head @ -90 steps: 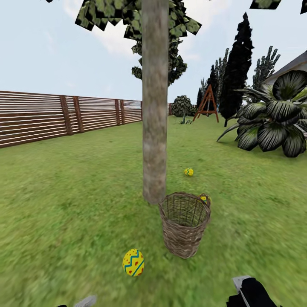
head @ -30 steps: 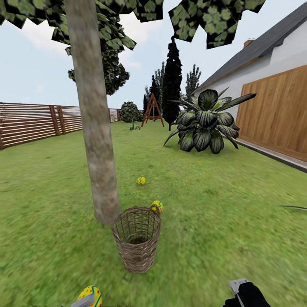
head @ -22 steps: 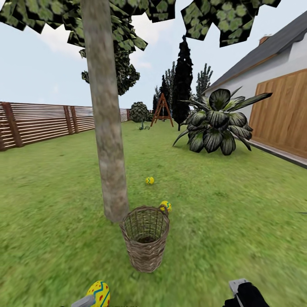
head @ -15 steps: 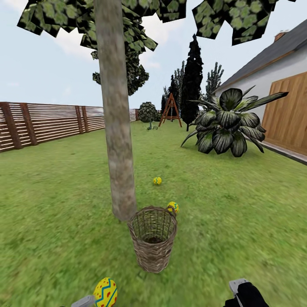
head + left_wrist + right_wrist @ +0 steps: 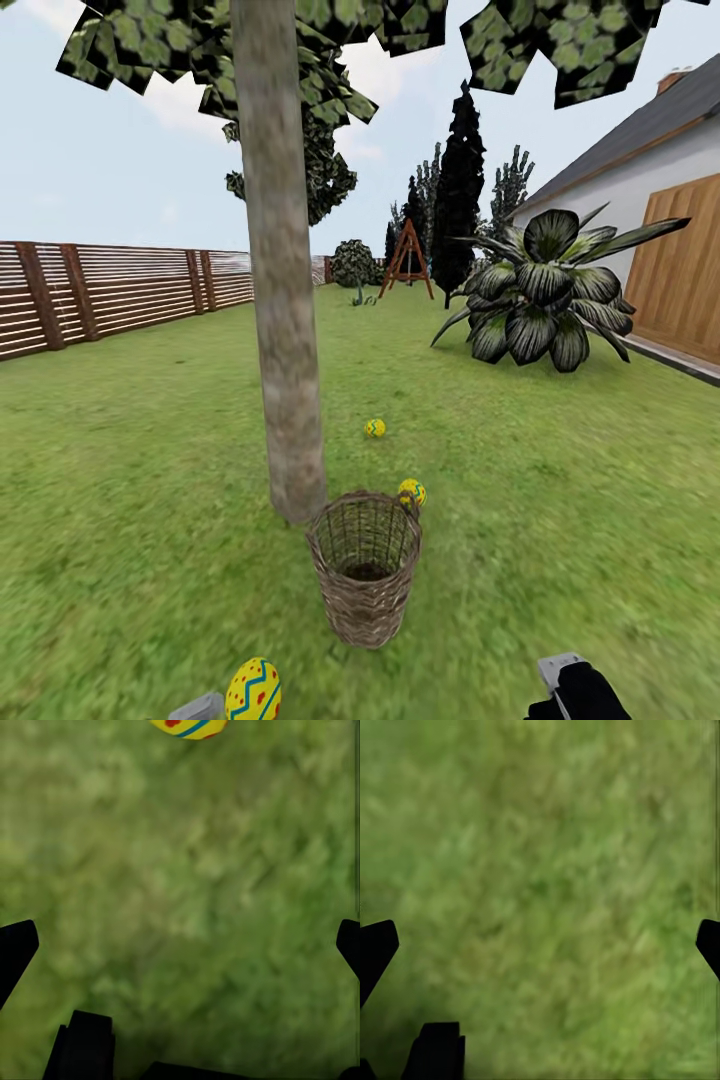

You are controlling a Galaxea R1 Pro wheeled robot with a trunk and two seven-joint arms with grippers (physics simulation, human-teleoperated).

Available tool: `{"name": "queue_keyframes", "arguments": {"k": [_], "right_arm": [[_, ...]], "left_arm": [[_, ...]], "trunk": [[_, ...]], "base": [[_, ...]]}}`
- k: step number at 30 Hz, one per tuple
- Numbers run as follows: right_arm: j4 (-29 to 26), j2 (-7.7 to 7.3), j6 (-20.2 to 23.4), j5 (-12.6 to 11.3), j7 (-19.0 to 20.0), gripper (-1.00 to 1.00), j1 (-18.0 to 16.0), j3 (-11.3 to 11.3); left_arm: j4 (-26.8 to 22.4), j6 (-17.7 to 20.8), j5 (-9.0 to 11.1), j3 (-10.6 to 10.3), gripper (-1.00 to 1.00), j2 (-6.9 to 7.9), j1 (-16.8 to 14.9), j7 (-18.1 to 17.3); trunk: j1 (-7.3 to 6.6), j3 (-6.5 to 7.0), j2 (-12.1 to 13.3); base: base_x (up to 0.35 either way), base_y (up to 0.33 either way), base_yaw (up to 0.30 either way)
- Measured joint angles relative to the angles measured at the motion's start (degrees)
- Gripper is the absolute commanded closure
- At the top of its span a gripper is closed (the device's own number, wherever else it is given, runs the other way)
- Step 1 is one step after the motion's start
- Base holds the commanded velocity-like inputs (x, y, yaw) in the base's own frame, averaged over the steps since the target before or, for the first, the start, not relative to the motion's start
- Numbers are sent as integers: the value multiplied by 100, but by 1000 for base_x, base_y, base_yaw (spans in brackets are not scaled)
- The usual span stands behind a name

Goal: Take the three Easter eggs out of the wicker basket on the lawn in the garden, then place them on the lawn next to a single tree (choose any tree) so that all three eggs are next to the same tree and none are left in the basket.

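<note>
The tree (image 5: 288,340) rises from the lawn (image 5: 130,480) with the wicker basket (image 5: 365,572) upright just in front of its foot. I see no egg inside the basket, only its dark bottom. One Easter egg (image 5: 411,492) lies on the grass against the basket's far rim. A second egg (image 5: 375,428) lies farther back, beside the trunk. A third egg (image 5: 253,690) lies nearest to me and is also seen as the egg (image 5: 189,726) ahead of my left gripper (image 5: 180,945). That gripper is open over bare grass. My right gripper (image 5: 540,945) is open too, above grass.
A slatted wooden fence (image 5: 120,290) runs along the left. A big dark-leaved plant (image 5: 540,300) and a house with a wooden wall (image 5: 685,280) stand at the right. A swing frame (image 5: 408,260) and dark conifers (image 5: 462,190) are far back.
The whole view has shifted as the camera moved, so tree and basket sit further right than a second ago. Eggs and basket keep their places by the tree. Both grippers stay low.
</note>
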Motion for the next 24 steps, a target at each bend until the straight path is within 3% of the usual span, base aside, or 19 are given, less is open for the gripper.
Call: {"name": "queue_keyframes", "arguments": {"k": [5, 12, 19, 24], "right_arm": [[83, 5, -7, -7, 3, -100, 0, -2], [932, 6, -438, -9, -2, -100, 0, 3], [1154, 22, -522, -12, 1, -100, 0, 16], [1597, 10, -1086, -29, 12, -100, 0, 6]], "left_arm": [[22, 3, -3, -6, -100, -2, 0, -14], [845, -65, -27, -17, -100, -57, 0, -22], [1418, -395, -29, -14, -100, 20, 0, -49], [1603, -549, -28, -31, -100, -14, -1, -55]], "trunk": [[-110, 90, 201], [-264, 215, 481], [-417, 341, 762], [-527, 431, 963]], "base": [[0, 0, 0], [0, 0, 0], [0, 0, 0], [0, 0, 0]]}}
